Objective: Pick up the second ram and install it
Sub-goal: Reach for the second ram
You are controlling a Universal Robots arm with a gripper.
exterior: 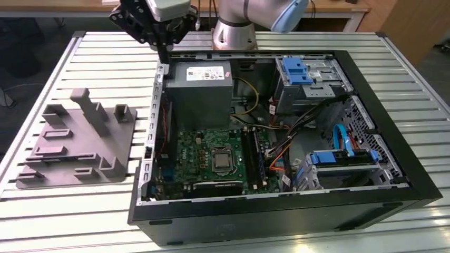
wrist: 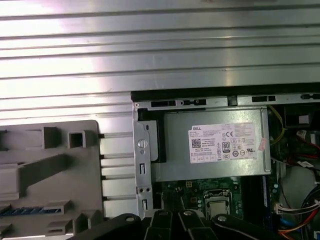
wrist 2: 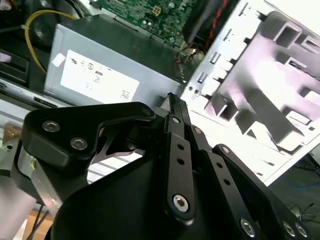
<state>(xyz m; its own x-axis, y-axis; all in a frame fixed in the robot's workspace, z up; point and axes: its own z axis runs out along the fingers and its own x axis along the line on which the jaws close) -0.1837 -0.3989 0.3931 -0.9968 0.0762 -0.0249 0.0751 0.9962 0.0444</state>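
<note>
My gripper [exterior: 163, 56] hangs above the back left corner of the open computer case [exterior: 393, 174], over the case wall beside the power supply [exterior: 202, 92]. Its fingers [wrist 2: 173, 102] meet at a thin tip, shut with nothing between them. In the first wrist view, a thin blue strip [wrist: 27, 210] lies in a slot of the grey fixture tray [wrist: 50, 165]; it looks like the second ram seen on edge. The motherboard [exterior: 204, 153] lies at the bottom of the case, its long black slots [exterior: 253, 155] to the exterior view's right of the processor socket.
The grey fixture tray [exterior: 74, 142] stands on the slatted metal table [exterior: 63, 211] at the exterior view's left of the case. Blue drive brackets [exterior: 299, 71] and bundled cables [exterior: 295, 132] crowd the case's right half. The arm's base [exterior: 235, 29] stands behind the case.
</note>
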